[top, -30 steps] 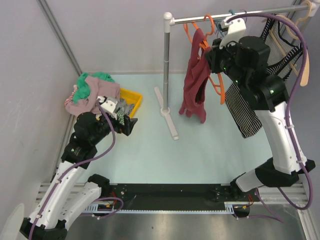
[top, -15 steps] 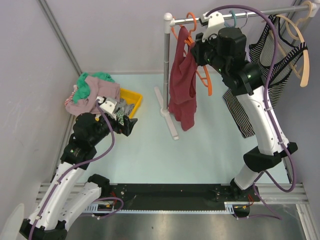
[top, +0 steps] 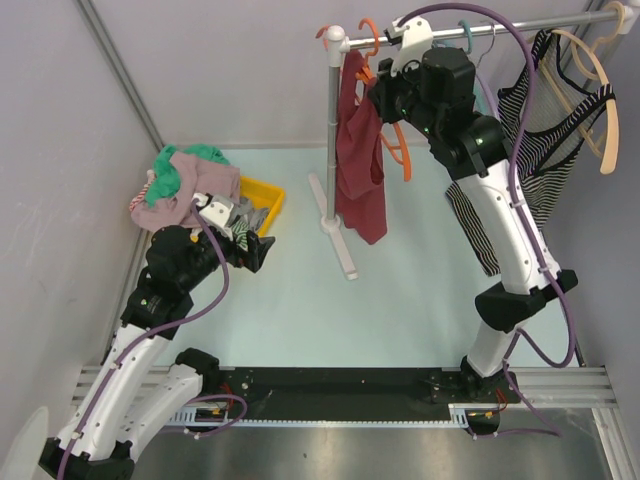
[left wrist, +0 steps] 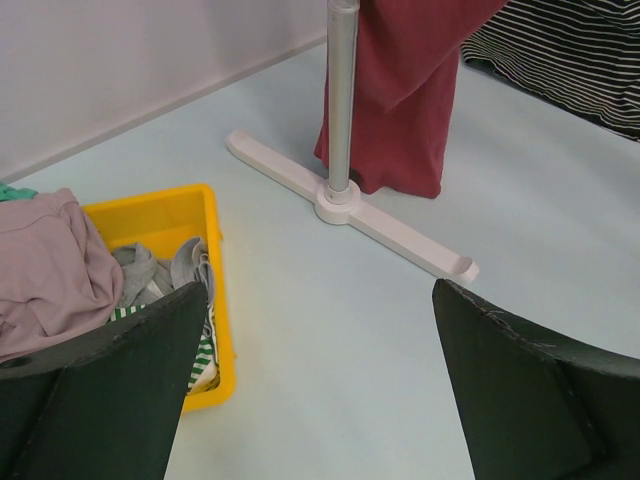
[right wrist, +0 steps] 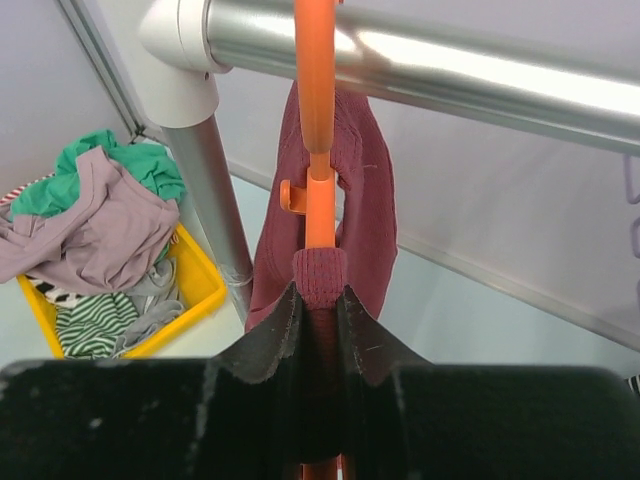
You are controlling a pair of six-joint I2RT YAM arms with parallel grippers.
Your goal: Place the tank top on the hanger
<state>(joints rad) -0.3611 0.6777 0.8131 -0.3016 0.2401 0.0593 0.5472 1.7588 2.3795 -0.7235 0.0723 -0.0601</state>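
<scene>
Hanging by its hook over the metal rail [top: 500, 28], close to the rail's left end, the orange hanger [right wrist: 316, 100] carries the dark red tank top [top: 360, 170]. The top drapes down just right of the rack's upright pole [top: 332, 130], and its lower hem ends close to the rack's white foot [left wrist: 350, 215] on the pale table [top: 420, 290]. The right gripper [right wrist: 318, 300] is raised to the rail, its jaws closed on the hanger's shaft where a maroon strap wraps it. Further right on the rail hang a black-and-white striped top [top: 480, 230] and a pale wooden hanger [top: 590, 80]. At the far left, the left gripper [left wrist: 320, 390] hovers well above the table near a yellow bin [left wrist: 215, 260], its jaws spread wide with nothing between them. A heap of pink, green and striped clothes [top: 185, 180] fills the bin and spills over its far edge.
</scene>
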